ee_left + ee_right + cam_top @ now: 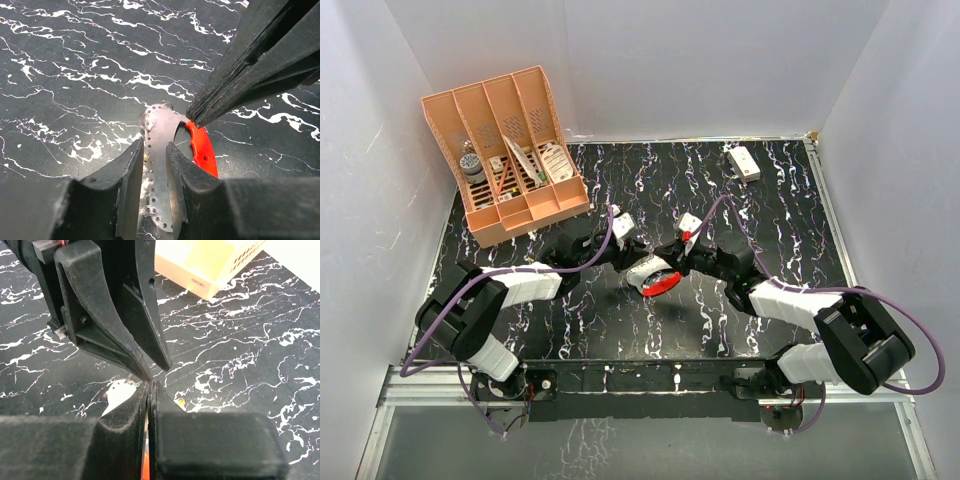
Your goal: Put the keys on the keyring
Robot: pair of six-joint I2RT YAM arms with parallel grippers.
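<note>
My two grippers meet over the middle of the black marbled table. A flat silvery key [159, 145] with a row of small holes lies below my left gripper's [155, 144] fingers, which are partly open. The red keyring [203, 151] curves just right of that key, its upper end below my right gripper's fingertips [196, 116]. In the right wrist view my right gripper [150, 385] is shut, with a sliver of the red keyring [148, 471] in view beyond its pads. From above, the keyring [666, 288] shows under both grippers.
An orange desk organizer [510, 150] holding several items stands at the back left. A white rectangular box [743, 162] lies at the back right. A tiny yellow piece [179, 401] sits on the table beside my right fingers. White walls close in the table.
</note>
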